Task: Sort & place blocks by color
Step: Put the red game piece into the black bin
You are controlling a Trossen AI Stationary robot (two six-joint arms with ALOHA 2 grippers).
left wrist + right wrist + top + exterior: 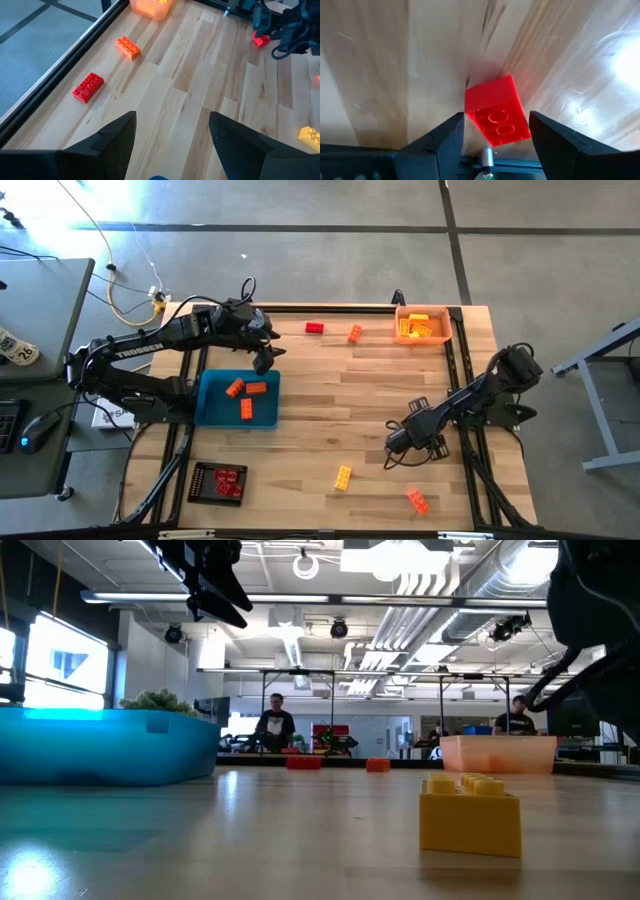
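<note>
The counter (340, 395) is a light wooden slab with a dark frame along its edges, and its broad middle is bare wood.

The left arm reaches in from the left edge; its gripper (265, 358) hangs above the far rim of the blue tray (212, 402). In the left wrist view its fingers (117, 136) stand wide apart with only bare planks between them.

The right arm lies low across the right half, and its gripper (398, 446) points toward the near middle. Its fingers (447, 137) are part open around a small red block (497, 116), whose studded top faces the camera; whether they press its sides I cannot tell.

The blue tray sits near the left edge and holds three orange blocks (246, 393). A peach tray (423, 325) at the far right corner holds yellow blocks (420, 326). A dark tray (218, 483) at the near left edge holds red blocks (224, 481).

Loose on the wood: a red block (314, 328) and an orange block (354, 333) close to the far edge, a yellow block (343, 477) in the near middle, and an orange-red block (417, 501) close to the near edge.
</note>
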